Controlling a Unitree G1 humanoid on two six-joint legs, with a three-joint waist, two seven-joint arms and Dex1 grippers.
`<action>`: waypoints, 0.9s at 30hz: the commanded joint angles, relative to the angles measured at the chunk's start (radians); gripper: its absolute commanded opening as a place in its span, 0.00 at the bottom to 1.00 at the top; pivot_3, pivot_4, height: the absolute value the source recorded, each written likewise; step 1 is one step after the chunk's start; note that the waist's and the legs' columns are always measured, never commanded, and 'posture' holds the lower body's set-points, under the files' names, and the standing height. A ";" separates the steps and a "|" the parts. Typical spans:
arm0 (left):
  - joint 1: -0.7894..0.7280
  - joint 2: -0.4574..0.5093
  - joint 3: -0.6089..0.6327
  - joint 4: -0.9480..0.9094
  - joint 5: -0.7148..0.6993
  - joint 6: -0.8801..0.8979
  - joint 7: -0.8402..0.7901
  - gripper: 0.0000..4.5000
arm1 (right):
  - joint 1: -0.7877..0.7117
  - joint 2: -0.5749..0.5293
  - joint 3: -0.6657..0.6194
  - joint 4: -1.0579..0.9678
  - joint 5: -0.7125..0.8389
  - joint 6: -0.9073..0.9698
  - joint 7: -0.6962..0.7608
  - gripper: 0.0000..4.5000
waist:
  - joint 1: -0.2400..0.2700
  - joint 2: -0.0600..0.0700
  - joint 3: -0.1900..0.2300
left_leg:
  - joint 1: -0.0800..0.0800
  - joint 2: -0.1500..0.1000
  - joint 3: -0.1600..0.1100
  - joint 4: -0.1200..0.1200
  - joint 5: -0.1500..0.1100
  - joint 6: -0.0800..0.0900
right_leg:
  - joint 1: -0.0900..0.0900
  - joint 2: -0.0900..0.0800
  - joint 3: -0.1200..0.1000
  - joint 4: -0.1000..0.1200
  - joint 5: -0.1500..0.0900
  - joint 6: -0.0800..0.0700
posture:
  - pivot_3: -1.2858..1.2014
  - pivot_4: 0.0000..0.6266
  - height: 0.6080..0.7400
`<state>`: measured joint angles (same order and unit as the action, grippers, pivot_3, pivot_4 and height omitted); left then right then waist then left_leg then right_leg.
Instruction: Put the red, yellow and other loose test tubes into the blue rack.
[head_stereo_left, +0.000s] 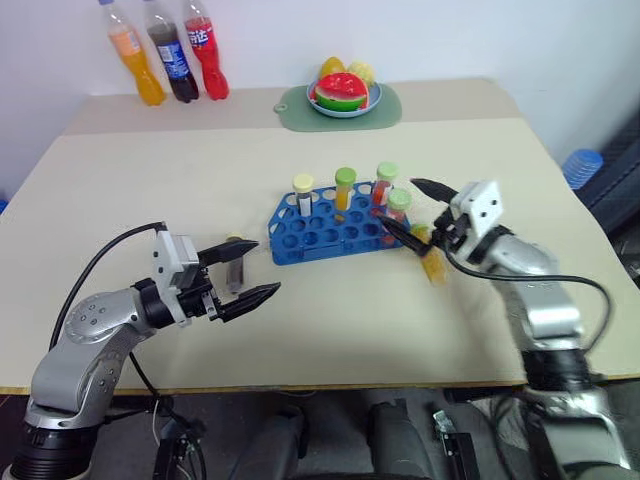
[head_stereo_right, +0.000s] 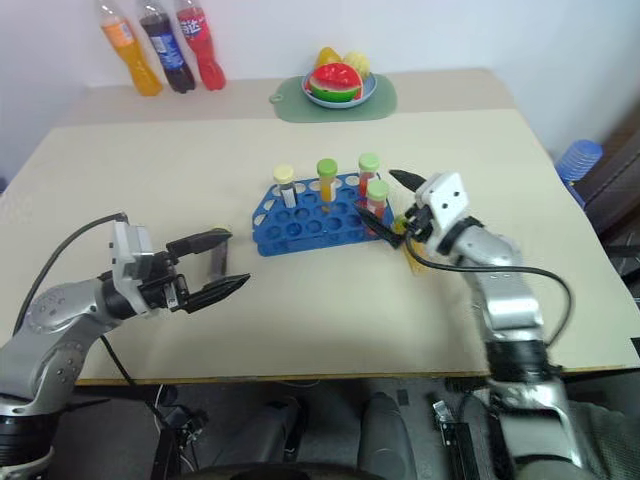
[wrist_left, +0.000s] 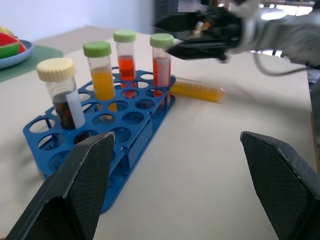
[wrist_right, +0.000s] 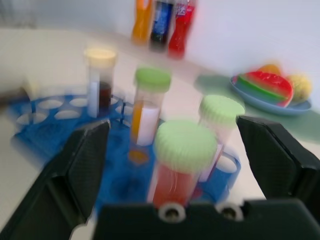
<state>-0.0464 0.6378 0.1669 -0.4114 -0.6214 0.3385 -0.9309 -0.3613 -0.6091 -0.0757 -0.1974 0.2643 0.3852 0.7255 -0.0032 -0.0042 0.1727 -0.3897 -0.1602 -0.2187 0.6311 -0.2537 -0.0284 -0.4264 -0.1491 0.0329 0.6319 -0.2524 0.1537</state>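
Four capped test tubes stood upright in the blue rack near the middle of the counter: a cream-capped tube with dark liquid at the rack's left end, a green-capped tube with orange-yellow liquid beside it, a green-capped tube with red liquid further right along the back, and a second green-capped red tube at the rack's front right corner. By that count most of the work looked done. At least one tube was left loose: a yellow tube lay flat on the counter just beside the rack's right end, partly hidden under the right gripper in the head views. Another tube-like object lay flat on the counter, showing between the left fingers, off the rack's left end; what it held could not be told. The right gripper hovered level at the rack's right corner, its fingers spread wide apart and holding nothing, the front red tube standing just ahead of them in the right wrist view. The left gripper hung level off the rack's left side, fingers also apart and clamped on nothing. Judging from this, the yellow tube was the next to be picked up and slotted into one of the many free holes.
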 joint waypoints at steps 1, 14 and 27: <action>-0.014 -0.012 -0.019 -0.011 -0.002 -0.015 -0.004 0.93 | -0.020 -0.155 -0.061 -0.178 0.161 0.421 0.034 0.99 | 0.003 0.000 0.000 | 0.000 0.000 0.001 0.000 -0.001 0.001 | 0.000 0.000 0.000 0.000 0.000 0.000 | 0.52 0.24 1.00; -0.026 0.032 -0.066 -0.011 -0.010 -0.018 -0.129 0.93 | -0.434 -0.155 0.101 0.234 0.182 1.053 -0.081 0.99 | -0.007 0.000 0.000 | -0.001 0.001 0.010 0.000 -0.001 0.001 | -0.001 -0.001 0.001 -0.003 0.000 0.000 | 0.52 0.24 1.00; 0.012 0.038 -0.072 -0.042 0.007 -0.031 -0.131 0.93 | -0.541 -0.105 0.384 0.490 0.068 0.859 0.047 0.37 | -0.011 -0.002 -0.001 | -0.001 0.001 0.011 0.000 -0.001 0.001 | -0.001 -0.001 0.003 -0.003 0.001 0.001 | 0.52 0.24 1.00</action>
<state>-0.0401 0.6698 0.0716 -0.4171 -0.6079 0.3229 -1.0652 -0.9072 -0.7098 0.2703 0.2965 0.3439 1.2689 0.7407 -0.0146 -0.0058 0.1721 -0.3901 -0.1587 -0.2074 0.6314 -0.2543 -0.0275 -0.4279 -0.1495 0.0362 0.6295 -0.2513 0.1547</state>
